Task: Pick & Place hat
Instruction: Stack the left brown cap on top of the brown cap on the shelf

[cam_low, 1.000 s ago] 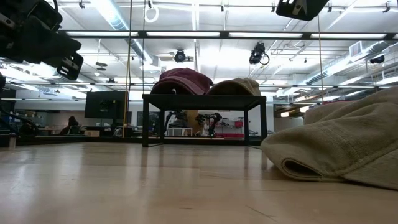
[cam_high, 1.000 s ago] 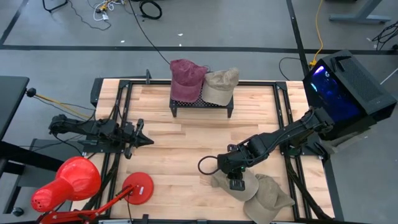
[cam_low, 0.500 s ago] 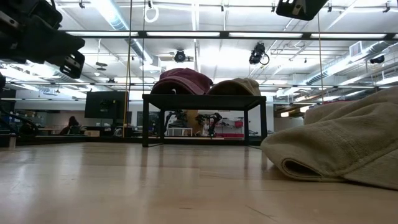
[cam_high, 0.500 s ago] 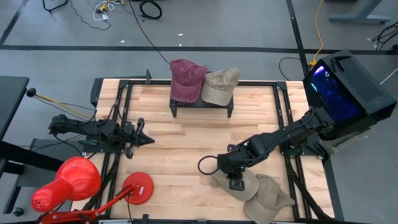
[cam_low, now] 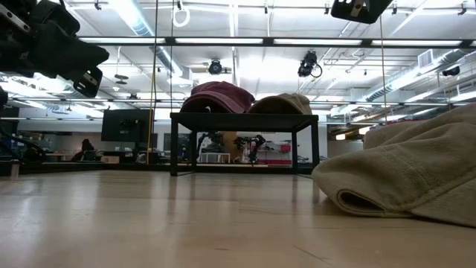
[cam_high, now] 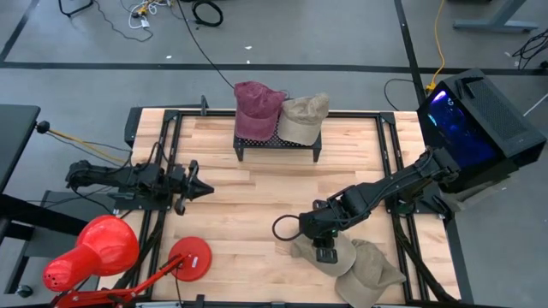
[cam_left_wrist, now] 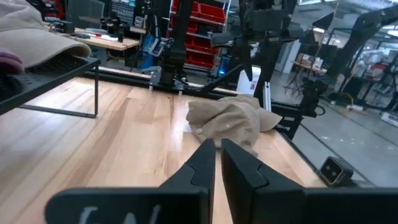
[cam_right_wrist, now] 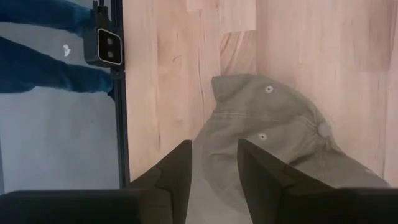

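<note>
Tan hat (cam_high: 364,265) under right fingers (cam_right_wrist: 176,169), rack (cam_high: 278,145) beyond.

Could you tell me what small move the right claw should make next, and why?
Probably open wider over the fabric. The right claw is above the tan hat at the table's near edge, its fingers apart with nothing between them. The rack already holds a maroon hat and a beige hat. The left claw waits aside.

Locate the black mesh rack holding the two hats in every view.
High: black mesh rack at the table's far edge, centre.
Low: mid-picture, with the maroon hat and tan hat on top.
Left wrist: at upper left.
Right wrist: not in it.
Shared landmark: the tan hat.
</note>
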### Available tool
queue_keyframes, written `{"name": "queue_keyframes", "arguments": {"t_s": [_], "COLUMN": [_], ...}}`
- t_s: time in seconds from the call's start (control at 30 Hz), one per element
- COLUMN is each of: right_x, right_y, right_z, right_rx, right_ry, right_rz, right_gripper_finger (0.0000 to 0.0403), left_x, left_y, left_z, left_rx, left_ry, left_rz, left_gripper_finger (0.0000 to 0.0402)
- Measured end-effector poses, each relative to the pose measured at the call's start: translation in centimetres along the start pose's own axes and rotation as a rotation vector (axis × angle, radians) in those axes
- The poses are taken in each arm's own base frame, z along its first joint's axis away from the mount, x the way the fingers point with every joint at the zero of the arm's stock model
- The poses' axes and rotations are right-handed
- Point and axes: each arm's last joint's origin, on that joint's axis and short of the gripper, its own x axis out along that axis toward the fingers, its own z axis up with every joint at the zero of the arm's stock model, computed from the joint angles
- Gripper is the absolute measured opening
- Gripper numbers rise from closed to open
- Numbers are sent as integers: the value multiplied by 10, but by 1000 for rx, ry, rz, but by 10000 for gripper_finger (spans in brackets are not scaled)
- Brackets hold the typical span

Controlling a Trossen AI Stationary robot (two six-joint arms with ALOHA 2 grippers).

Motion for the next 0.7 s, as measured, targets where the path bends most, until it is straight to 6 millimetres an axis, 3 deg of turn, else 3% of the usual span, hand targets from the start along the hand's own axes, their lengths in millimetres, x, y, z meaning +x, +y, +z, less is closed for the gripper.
{"name": "queue_keyframes", "arguments": {"t_s": [0.4, 0.7], "right_x": [0, 0], "right_y": [0, -4], "right_z": [0, 0], "right_rx": [-265, -608], "right_ry": [-3, -6], "right_rz": [-3, -109], "right_gripper_finger": [134, 200], "left_x": [0, 0], "left_y": [0, 0], "left_z": [1, 1], "left_rx": [-54, -55], "left_ry": [-10, -11], "left_rz": [-1, -1], "left_gripper_finger": [39, 39]}}
